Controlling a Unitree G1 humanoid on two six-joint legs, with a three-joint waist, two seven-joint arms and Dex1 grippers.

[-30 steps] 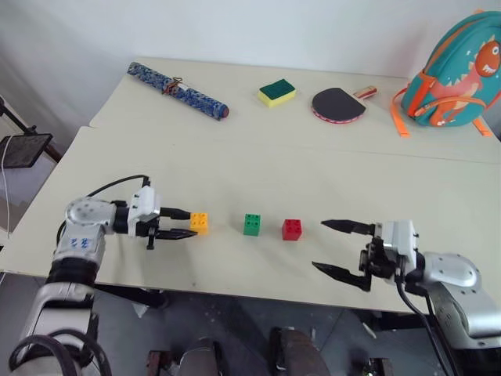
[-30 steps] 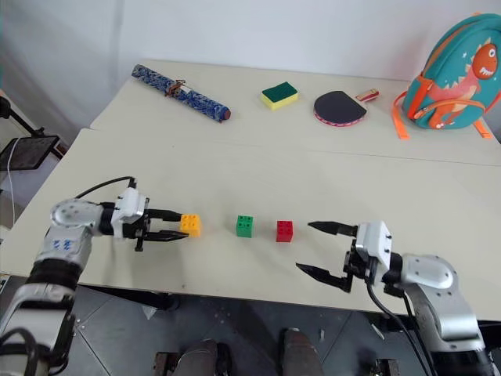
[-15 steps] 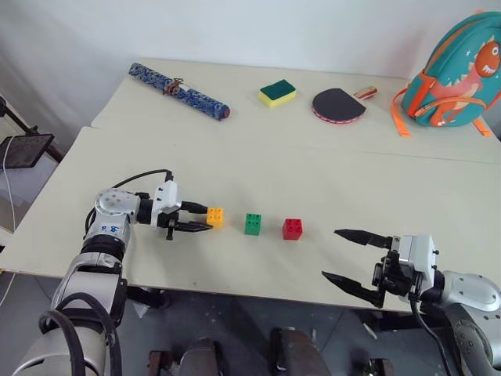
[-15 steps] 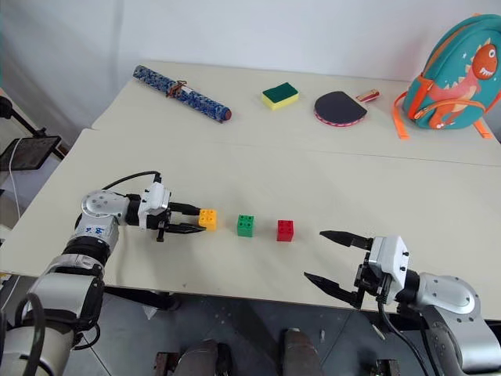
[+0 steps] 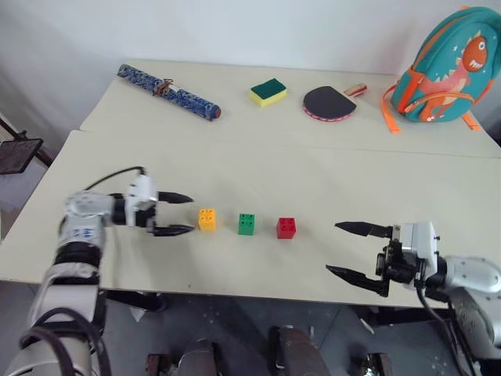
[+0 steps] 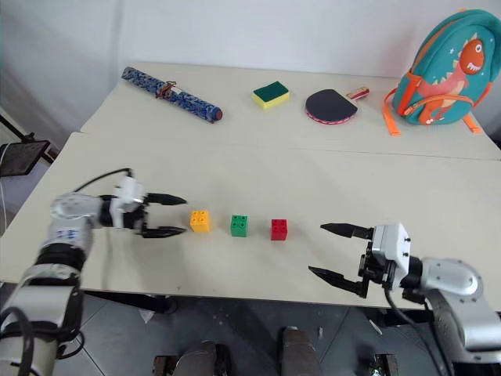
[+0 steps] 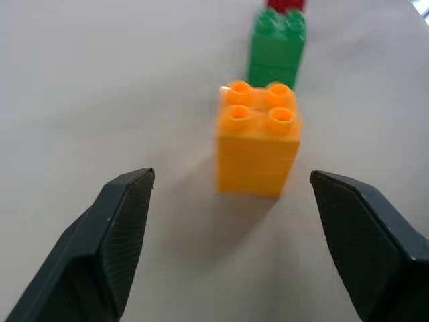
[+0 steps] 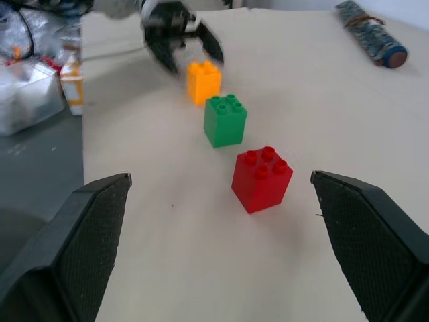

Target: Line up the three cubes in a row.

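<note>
At the left of the head views, the left gripper (image 5: 178, 214) hovers over the front table (image 5: 258, 168) with its two black fingers spread apart and nothing between them. It sits just beside the orange cube (image 5: 207, 219) without touching it; the left wrist view confirms this, showing the cube standing free on the table beyond the open fingertips.

Moving toward the middle of the frame, the orange cube, the green cube (image 5: 246, 224) and the red cube (image 5: 286, 228) stand studs-up in a line across the lower centre. They are apart from one another, with small and roughly even gaps. The right wrist view, looking down the line, shows all three falling along one straight run.

At the lower right, the right gripper (image 5: 351, 251) hangs near the front edge of the table, its fingers wide open and empty, well apart from the red cube.

Across the back table at the top of the frame lie a rolled blue cloth (image 5: 167, 92), a sponge (image 5: 268, 91), a paddle (image 5: 329, 103) and a backpack (image 5: 434, 66), none of them involved.

By my reading, the row is essentially formed: no cube is held and none sits visibly off the line. What is left looks like clearing both arms away, or at most a small nudge to even the spacing.
</note>
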